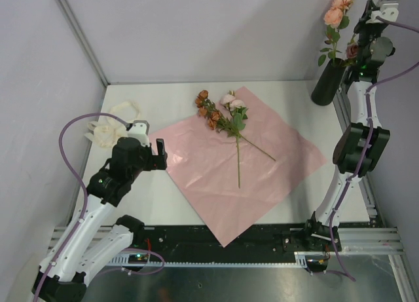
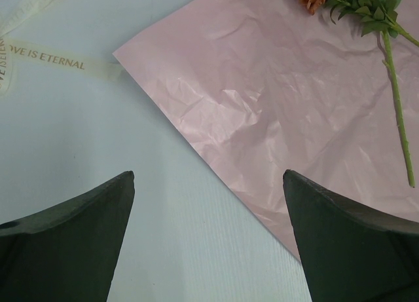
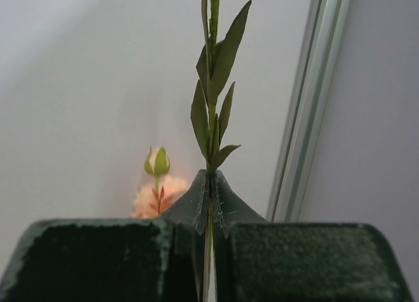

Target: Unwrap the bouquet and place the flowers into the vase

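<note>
**Top view.** A pink sheet (image 1: 242,161) lies flat in the middle of the table. Loose flowers (image 1: 221,113) rest near its 12 o'clock corner, their stalks trailing toward 5 o'clock. A cream ribbon (image 1: 112,126) sits at 9 o'clock. The black vase (image 1: 326,84) stands at 2 o'clock with peach blooms (image 1: 337,10) rising from it. The left gripper (image 1: 154,151) hovers by the sheet's 9 o'clock corner. The right gripper (image 1: 374,17) is high at 1 o'clock, just beside the blooms, and its fingertips are hard to make out here.

**Left wrist.** The left gripper (image 2: 209,240) is spread wide and holds nothing. Below it are bare table and the sheet's edge. The flowers (image 2: 393,86) are cut off at 1 o'clock.

**Right wrist.** The right gripper (image 3: 209,184) is pinched tight on one thin leafy stem (image 3: 213,86). The stem's top runs out of frame at 12 o'clock.

I cannot tell whether its lower end is in the vase.

The flowers look light, wiry and springy, and their leaves seem likely to snag. The bare lower stalk seems the best place to take hold, well away from the soft heads.
</note>
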